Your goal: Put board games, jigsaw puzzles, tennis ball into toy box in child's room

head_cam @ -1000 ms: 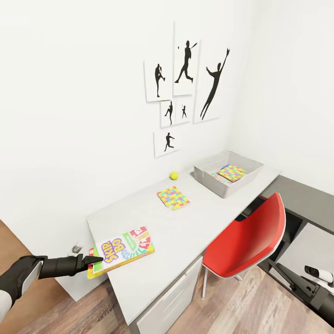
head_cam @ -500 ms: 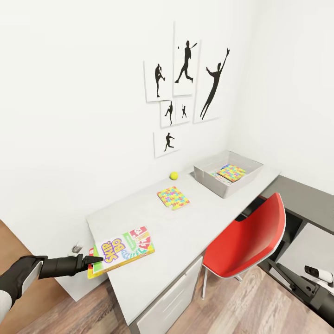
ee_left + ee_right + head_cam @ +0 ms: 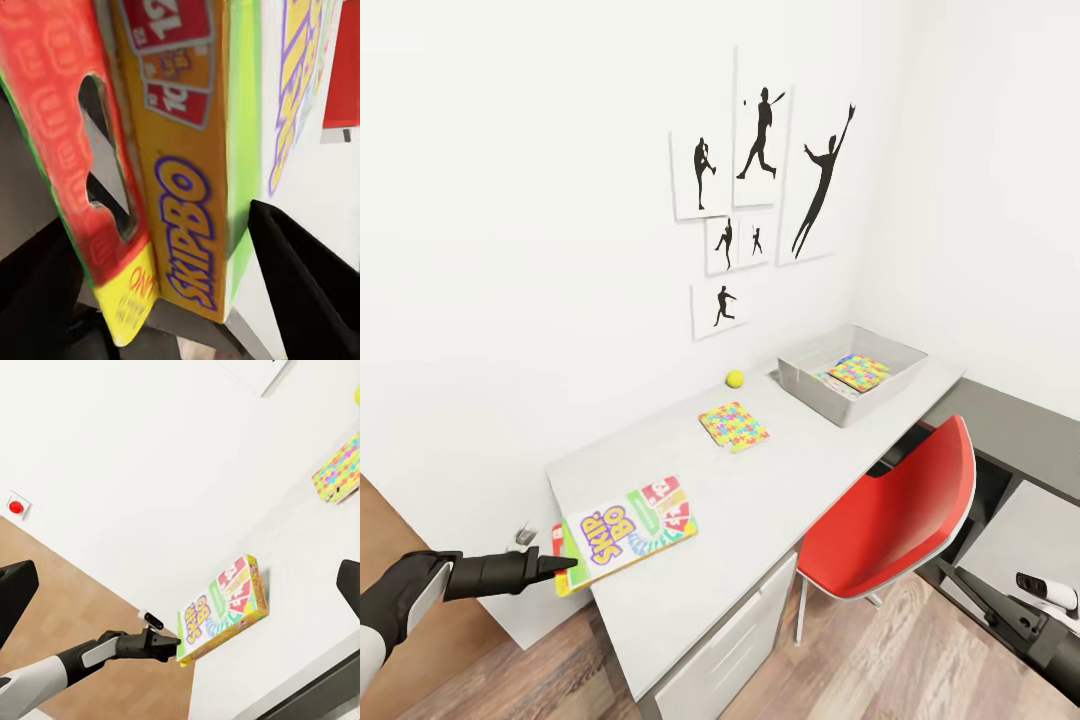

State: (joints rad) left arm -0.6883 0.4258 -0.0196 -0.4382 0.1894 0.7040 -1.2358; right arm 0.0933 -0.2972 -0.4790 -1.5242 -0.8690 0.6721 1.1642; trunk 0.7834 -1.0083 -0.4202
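Observation:
A Skip-Bo board game point(image 3: 630, 530) lies at the left end of the table point(image 3: 780, 480), overhanging its corner. My left gripper point(image 3: 565, 563) is shut on the box's outer end. In the left wrist view the box point(image 3: 187, 187) sits on edge between the dark fingers point(image 3: 300, 270). A jigsaw puzzle point(image 3: 733, 426) and the tennis ball point(image 3: 735, 378) rest mid-table near the wall. The toy box point(image 3: 850, 410) stands at the right end with another puzzle point(image 3: 857, 372) inside on a flat printed box. The right wrist view shows the game point(image 3: 221, 611), my left gripper point(image 3: 174, 645) and my right gripper point(image 3: 180, 585) open.
A red chair point(image 3: 890, 520) stands at the table's front, right of the white drawer unit point(image 3: 730, 650). A dark-topped side cabinet point(image 3: 1010, 430) lies to the right, with my right arm point(image 3: 1040, 610) low beside it. A red wall button point(image 3: 16, 506) is on the wall.
The board game has shifted slightly up and to the right, tilting more toward the camera, with the left gripper at its end. Everything else is unchanged.

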